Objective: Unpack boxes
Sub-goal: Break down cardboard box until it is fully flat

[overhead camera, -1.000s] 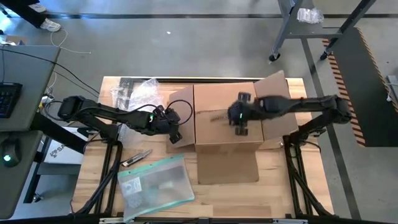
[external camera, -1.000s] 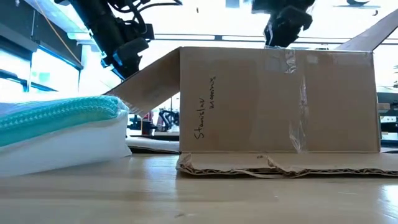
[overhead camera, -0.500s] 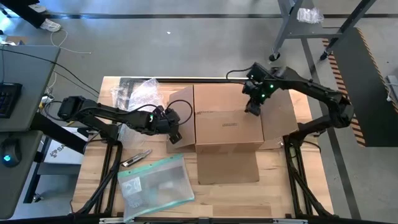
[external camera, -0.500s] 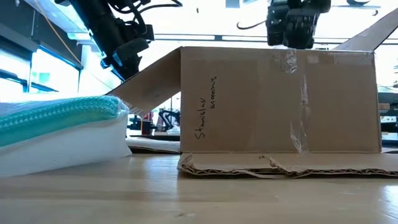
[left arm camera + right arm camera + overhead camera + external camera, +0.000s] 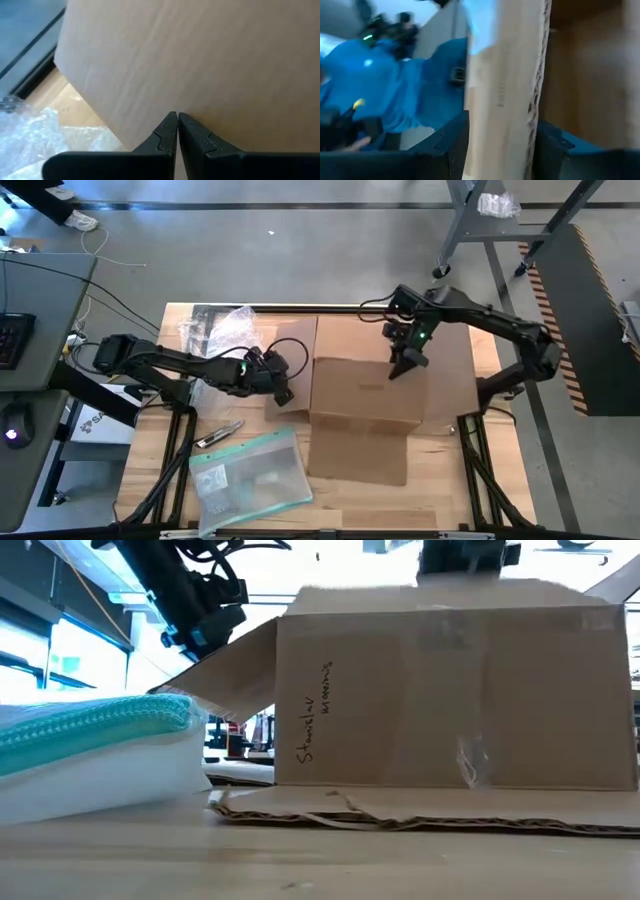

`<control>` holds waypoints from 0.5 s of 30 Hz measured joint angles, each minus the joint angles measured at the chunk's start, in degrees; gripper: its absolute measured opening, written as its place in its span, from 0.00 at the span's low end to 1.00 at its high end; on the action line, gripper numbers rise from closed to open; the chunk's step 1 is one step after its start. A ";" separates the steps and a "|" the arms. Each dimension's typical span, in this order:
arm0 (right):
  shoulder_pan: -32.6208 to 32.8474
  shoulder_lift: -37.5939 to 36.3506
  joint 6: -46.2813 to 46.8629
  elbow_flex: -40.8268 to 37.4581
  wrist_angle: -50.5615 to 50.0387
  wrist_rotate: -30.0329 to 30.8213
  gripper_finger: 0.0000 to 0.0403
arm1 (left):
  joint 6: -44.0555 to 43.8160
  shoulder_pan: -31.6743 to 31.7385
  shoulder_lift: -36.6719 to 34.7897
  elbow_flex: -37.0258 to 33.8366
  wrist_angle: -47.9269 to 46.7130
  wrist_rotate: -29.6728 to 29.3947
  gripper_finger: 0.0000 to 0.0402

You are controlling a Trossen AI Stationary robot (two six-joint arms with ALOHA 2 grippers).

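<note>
We see the cardboard box (image 5: 365,392) mid-table, a flap spread toward 6 o'clock. Our right gripper (image 5: 405,360) pinches the box's top flap at its 12 o'clock edge, cardboard between the fingers. Our left gripper (image 5: 281,388), fingers closed together, presses the 9 o'clock flap. Bubble wrap (image 5: 222,330) lies at 10 o'clock, a clear pouch (image 5: 250,476) at 7 o'clock.

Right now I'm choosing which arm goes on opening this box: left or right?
Right, probably. Its end effector straddles a flap of the cardboard box, cardboard between its fingers in the right wrist view. The left end effector is shut at the side flap, gripping nothing visible.
</note>
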 joint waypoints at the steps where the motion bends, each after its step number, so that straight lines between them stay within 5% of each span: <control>1: 1.66 -0.49 0.81 1.14 0.23 -0.45 0.39 | -0.13 0.42 0.00 0.00 0.16 -0.24 0.00; 10: 23.19 -4.16 17.25 5.47 18.56 0.37 0.39 | 0.80 5.49 0.00 0.00 0.12 -1.63 0.00; 15: 36.35 -2.83 21.13 5.30 22.92 16.09 0.39 | 4.31 7.77 -0.31 0.00 0.05 -3.31 0.00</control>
